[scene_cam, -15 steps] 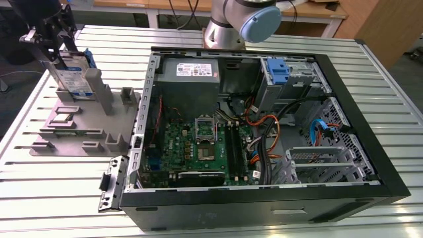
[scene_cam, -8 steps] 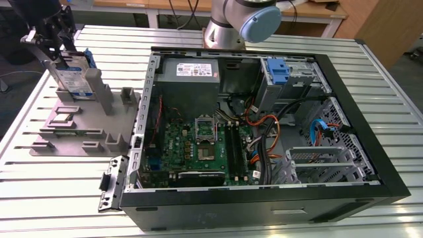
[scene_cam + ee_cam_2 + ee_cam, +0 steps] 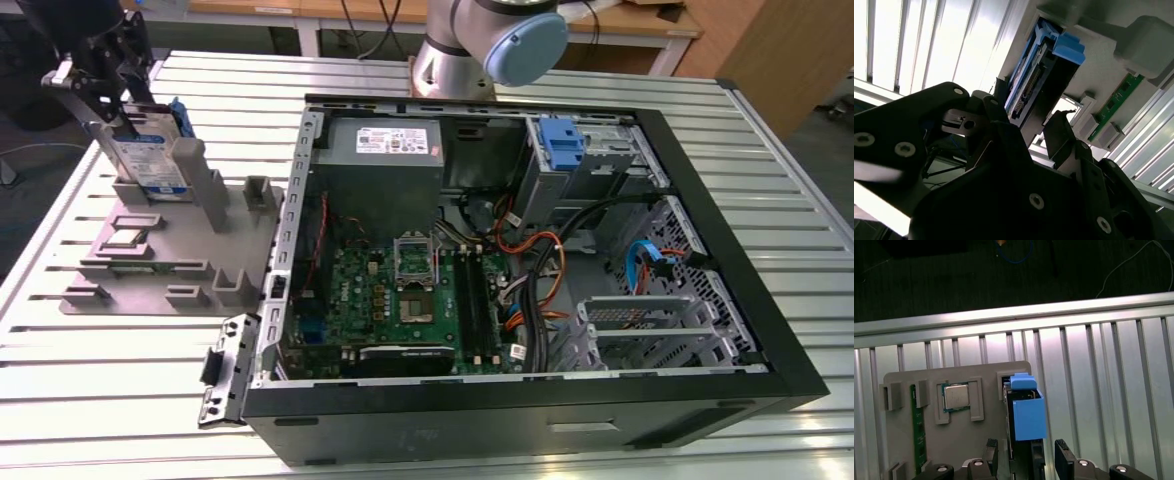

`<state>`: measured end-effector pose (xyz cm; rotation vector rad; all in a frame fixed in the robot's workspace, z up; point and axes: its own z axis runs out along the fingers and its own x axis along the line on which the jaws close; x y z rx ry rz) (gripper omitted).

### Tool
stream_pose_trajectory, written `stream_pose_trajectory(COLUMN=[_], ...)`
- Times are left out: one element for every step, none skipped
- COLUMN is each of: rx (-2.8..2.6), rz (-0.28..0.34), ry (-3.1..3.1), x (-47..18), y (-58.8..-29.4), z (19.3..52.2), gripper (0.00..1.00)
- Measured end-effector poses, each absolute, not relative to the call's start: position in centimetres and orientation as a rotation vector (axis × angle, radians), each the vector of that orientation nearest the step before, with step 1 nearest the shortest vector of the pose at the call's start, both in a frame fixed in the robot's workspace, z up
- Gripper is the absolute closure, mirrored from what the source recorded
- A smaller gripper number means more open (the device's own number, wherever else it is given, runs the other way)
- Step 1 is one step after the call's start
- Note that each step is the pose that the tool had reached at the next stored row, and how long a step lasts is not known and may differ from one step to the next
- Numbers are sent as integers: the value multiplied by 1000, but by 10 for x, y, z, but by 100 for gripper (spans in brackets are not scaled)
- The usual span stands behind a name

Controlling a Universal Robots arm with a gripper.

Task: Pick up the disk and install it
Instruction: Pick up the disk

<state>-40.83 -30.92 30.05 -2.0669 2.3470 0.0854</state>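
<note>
Hidden zones at the grey fixture [image 3: 134, 282]
The disk [image 3: 144, 158]: lower edge concealed behind the fixture's upright post. The arm [image 3: 483, 45] beyond the fixture: cropped at the picture edge.

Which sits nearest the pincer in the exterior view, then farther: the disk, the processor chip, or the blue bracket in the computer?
1. The disk, upright on the grey tray, just below the pincer.
2. The processor chip, flat on that tray.
3. The blue bracket, inside the computer case, towards the exterior view's right.
</note>
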Motion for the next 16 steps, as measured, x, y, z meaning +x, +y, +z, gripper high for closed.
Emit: stream_pose_trajectory(rx=[-2067,-2067,-2067,-2067,-2067,-2067,-2067,-2067,-2067,-2067,-2067,-2067,-2067,-2067,-2067,-2067], rz=[85,85,85,85,85,85,85,85,85,85,85,85,85,85,85,86], ry=[2347,2347,2347,2347,2347,2347,2347,2347,2347,2347,2347,2347,2347,2347,2347,2347], x=[-408,-408,-408,-408,-408,-408,-408,-408,-408,-408,-408,-408,-408,-408,-408,-408], y=[-309,-309,-309,-309,-309,-309,-309,-309,-309,-309,-309,-309,-309,-309,-309,-309], z=[301,301,301,301,301,301,301,301,301,301,301,301,301,301,301,301], gripper=[45,45,45,52,52,52,52,52,52,52,52,52,52,52,52,52])
